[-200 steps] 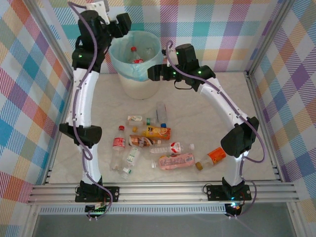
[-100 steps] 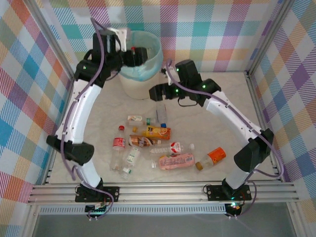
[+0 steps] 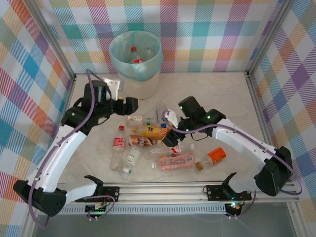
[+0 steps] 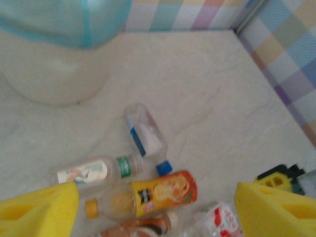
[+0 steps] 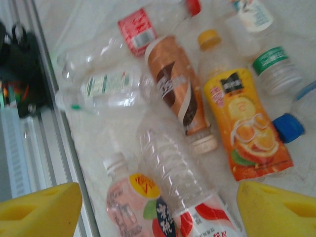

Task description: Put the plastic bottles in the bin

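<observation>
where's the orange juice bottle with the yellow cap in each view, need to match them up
Top external: the orange juice bottle lies near the picture's centre, cap pointing left.
Left wrist: the bottle is at bottom centre, cap to the left.
Right wrist: the bottle is right of centre, cap at the top.
Shared landmark: the blue cap of a clear bottle, next to its label.
</observation>
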`<state>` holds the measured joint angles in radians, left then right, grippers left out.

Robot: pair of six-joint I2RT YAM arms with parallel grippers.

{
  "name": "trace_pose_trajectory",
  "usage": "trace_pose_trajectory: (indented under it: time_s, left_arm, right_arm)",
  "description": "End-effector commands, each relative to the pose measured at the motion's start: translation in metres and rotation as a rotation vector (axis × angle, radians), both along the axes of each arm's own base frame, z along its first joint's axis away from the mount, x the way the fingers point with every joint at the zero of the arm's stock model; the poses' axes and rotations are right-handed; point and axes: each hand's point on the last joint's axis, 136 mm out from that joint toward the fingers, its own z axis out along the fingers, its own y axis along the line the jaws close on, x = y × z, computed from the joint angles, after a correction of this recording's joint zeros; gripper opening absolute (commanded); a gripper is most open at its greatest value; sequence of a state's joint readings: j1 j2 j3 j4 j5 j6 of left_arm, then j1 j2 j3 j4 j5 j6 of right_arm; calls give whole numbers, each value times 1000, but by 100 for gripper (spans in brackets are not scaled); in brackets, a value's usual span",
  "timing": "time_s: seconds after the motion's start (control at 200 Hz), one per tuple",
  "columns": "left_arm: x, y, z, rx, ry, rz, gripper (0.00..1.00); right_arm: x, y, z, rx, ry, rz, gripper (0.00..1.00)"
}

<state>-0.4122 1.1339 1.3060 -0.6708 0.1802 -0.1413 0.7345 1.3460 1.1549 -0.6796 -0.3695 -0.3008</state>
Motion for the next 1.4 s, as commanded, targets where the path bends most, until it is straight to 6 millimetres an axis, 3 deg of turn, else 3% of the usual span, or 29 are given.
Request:
trace_pose_trajectory:
  time_s: [0.0, 0.17, 0.375, 1.08, 1.395]
  left_arm:
    - [-16, -7, -15, -29, 10, -53, 82]
    - [-38, -2, -46, 16, 70, -88, 83]
    - [-46, 3, -59, 56, 89, -95, 84]
    - [-46, 13, -58, 91, 74, -56, 85]
    - [-45, 15, -56, 97, 64, -48, 86]
  right_arm:
    - [-25, -2, -12, 1, -54, 223, 83]
    - [-18, -22, -59, -168, -91, 250, 82]
    - [-3, -40, -99, -360, -104, 285, 87]
    - [1, -34, -142, -397, -46, 339, 86]
    - [5, -29, -150, -390, -27, 343, 73]
